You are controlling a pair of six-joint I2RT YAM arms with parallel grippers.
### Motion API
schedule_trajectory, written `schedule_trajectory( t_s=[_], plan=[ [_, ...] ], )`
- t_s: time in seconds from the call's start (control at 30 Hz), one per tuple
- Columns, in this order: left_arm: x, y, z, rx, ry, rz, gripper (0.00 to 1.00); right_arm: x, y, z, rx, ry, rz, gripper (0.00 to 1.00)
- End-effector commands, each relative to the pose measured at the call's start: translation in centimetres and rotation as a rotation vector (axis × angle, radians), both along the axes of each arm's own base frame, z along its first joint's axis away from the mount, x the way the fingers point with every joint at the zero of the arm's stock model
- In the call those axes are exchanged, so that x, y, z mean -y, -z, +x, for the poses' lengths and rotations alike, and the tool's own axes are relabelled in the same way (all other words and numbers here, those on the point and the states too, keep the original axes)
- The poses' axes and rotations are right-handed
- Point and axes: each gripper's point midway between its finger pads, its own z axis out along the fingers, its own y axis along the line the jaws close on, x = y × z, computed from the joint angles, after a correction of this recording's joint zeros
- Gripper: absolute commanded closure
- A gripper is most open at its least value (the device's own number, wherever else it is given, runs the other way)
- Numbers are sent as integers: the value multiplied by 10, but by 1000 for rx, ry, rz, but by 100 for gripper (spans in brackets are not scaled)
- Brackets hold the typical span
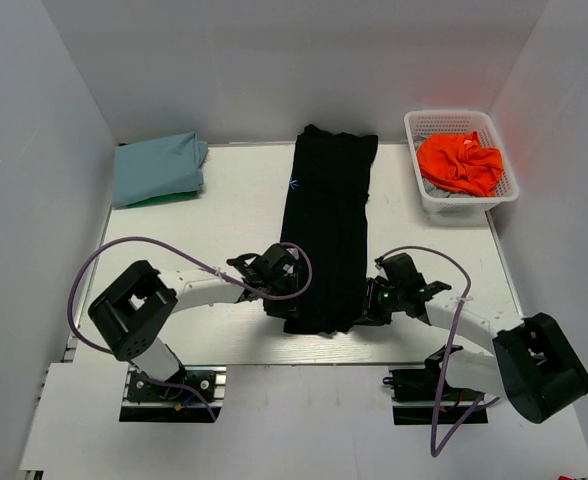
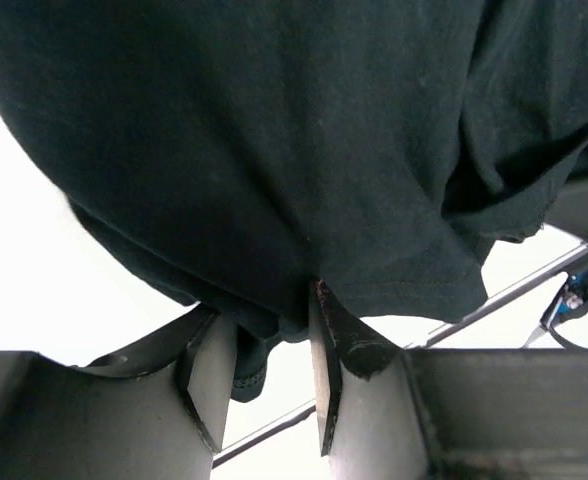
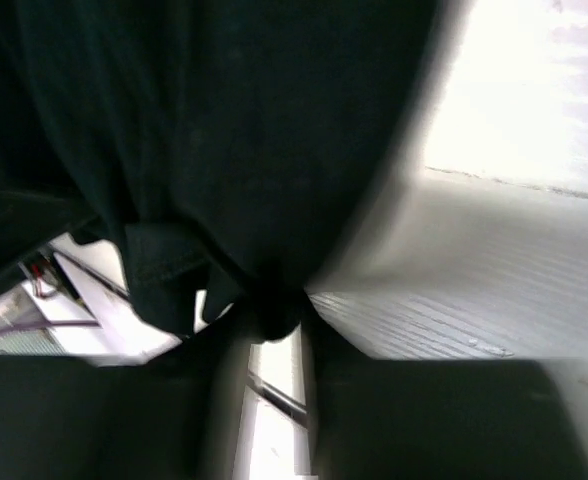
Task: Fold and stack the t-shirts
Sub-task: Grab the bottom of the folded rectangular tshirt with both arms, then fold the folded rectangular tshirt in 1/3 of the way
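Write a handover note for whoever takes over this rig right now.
Left gripper: pinches the black t-shirt's near hem, left corner.
Right gripper: pinches the right corner.
The shirt lies as a long strip mid-table.
Done: light blue t-shirt folded atop a green one, far left.
Left: fold and stack the black one; orange t-shirt waits in the white mesh basket.

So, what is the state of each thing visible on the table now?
Long black fabric t-shirt: folded into a narrow strip, lying mid-table.
Light blue fabric t-shirt: folded, far left, on top.
Green fabric t-shirt: beneath it, mostly hidden.
White plastic mesh basket: upright, holding clothes.
Orange fabric t-shirt: crumpled in that basket.
Left hand: around the black hem, grip unclear.
Right hand: shut on the black hem.
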Motion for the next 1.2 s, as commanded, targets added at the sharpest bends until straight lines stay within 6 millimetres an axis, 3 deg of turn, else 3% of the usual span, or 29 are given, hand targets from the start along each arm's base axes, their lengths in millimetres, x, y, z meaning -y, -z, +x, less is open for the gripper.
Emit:
schedule_trajectory(
  t_s=[0.0,0.1,0.13,0.2,0.23,0.3,0.4,0.43,0.57,0.7,0.77,0.8,0.87,0.9,0.93,0.97,1.03,1.07,1.13,1.17],
  plan=[
    [-73,54,-65,-220,31,295,55,2,7,-3,-8,8,-23,84],
    [-72,54,-67,-223,34,283,55,5,7,-2,4,20,-37,91],
    [-72,54,-67,-223,34,283,64,5,6,0,13,21,-39,100],
    [-70,48,-63,-220,31,292,91,7,2,1,27,26,-43,100],
    [-63,42,-57,-203,44,279,100,5,-3,5,43,24,-37,100],
    [-54,36,-52,-193,58,251,100,2,-12,9,84,-1,-29,100],
    [-32,9,-30,-113,51,184,100,-2,-34,25,189,-34,-40,100],
    [-33,6,-23,-86,38,205,100,3,-34,29,211,-38,-77,100],
    [-26,-23,10,26,-12,193,100,-4,-64,56,336,-50,-81,100],
    [-3,-66,57,190,-74,157,100,-3,-78,84,414,-15,-124,100],
    [-5,-76,79,245,-137,188,100,1,-83,99,445,20,-167,100],
    [0,-90,94,284,-166,171,100,0,-91,107,468,31,-170,100],
    [-3,-91,119,318,-248,201,100,4,-97,125,506,50,-226,100],
    [2,-104,134,342,-272,187,100,10,-99,132,515,73,-260,100],
    [1,-106,146,356,-296,204,100,6,-116,145,544,85,-262,100],
    [3,-108,164,357,-333,215,100,16,-109,152,535,109,-331,100],
    [4,-109,185,377,-357,233,100,15,-119,167,562,123,-348,100],
    [8,-119,198,397,-358,222,100,15,-119,174,572,131,-356,100],
    [11,-110,213,398,-350,242,100,16,-124,185,594,146,-357,100],
    [12,-120,227,426,-365,232,100,16,-122,193,601,152,-359,100]
  ],
)
